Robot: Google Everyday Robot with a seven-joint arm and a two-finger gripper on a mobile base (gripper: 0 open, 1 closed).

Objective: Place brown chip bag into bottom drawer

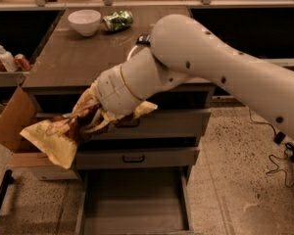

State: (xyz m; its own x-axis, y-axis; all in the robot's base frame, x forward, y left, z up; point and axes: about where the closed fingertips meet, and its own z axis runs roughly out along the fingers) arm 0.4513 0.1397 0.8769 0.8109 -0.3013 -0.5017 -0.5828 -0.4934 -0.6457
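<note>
A white robot arm reaches in front of a three-drawer cabinet, its gripper (91, 115) pinching the brown chip bag (54, 138) in mid-air at the level of the upper drawers. The bag's long axis slants from the gripper down toward the camera's left, its free end hanging beside a cardboard box (10, 124). The bottom drawer (137, 207) stands open below and to the camera's right of the bag, so lowering calls for a sideways shift first

Arm (220, 62) extended from right, wrist bent down-left; gripper (92, 112) carried at its lower-left end, clamped on brown chip bag (51, 136).
</note>
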